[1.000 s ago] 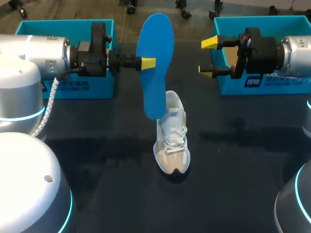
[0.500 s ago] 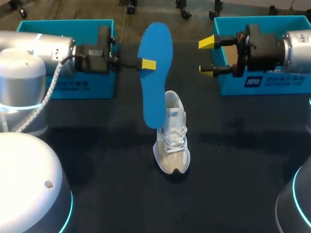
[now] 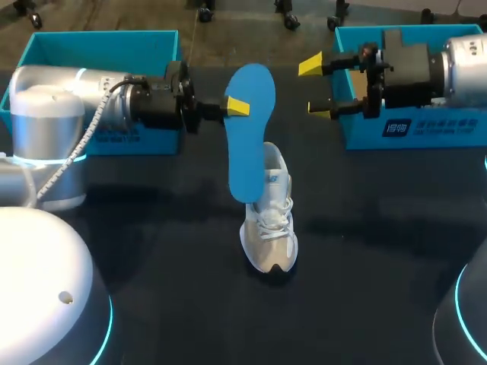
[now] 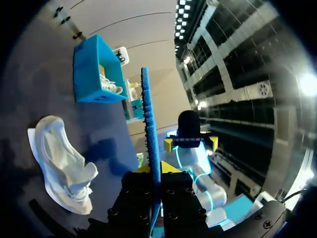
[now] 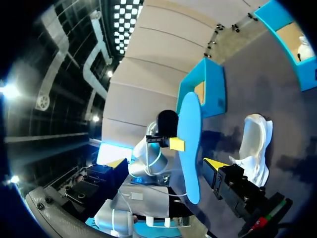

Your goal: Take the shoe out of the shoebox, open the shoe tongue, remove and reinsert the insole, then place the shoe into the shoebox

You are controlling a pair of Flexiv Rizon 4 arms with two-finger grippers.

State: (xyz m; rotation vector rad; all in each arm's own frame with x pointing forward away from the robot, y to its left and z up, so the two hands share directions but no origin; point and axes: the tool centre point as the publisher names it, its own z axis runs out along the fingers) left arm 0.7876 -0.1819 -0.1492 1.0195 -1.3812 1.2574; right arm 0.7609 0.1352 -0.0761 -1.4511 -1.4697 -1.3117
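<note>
Two fingers of the left end effector (image 3: 236,107) are clamped on the blue insole (image 3: 249,133), pinching it near its upper half. The sole hangs on edge below them, its lower tip just over the collar of the white shoe (image 3: 270,220). That upright hold probably serves the reinsertion step: a narrow end pointing down can slide into the opening, whereas a flat insole would catch on the collar. The left wrist view shows the insole (image 4: 150,129) running straight out between the fingers, with the shoe (image 4: 59,163) lying off to one side on the dark surface (image 3: 152,251).

The right end effector (image 3: 314,87) has its fingers apart and holds nothing. It sits across from the insole, beside the right shoebox (image 3: 365,133), likely placed to steady the shoe or guide the insole.

Compared with a second ago, the insole has dropped lower and its tip is nearer the shoe. The right end effector has edged a little toward the insole. The shoe has not shifted.
</note>
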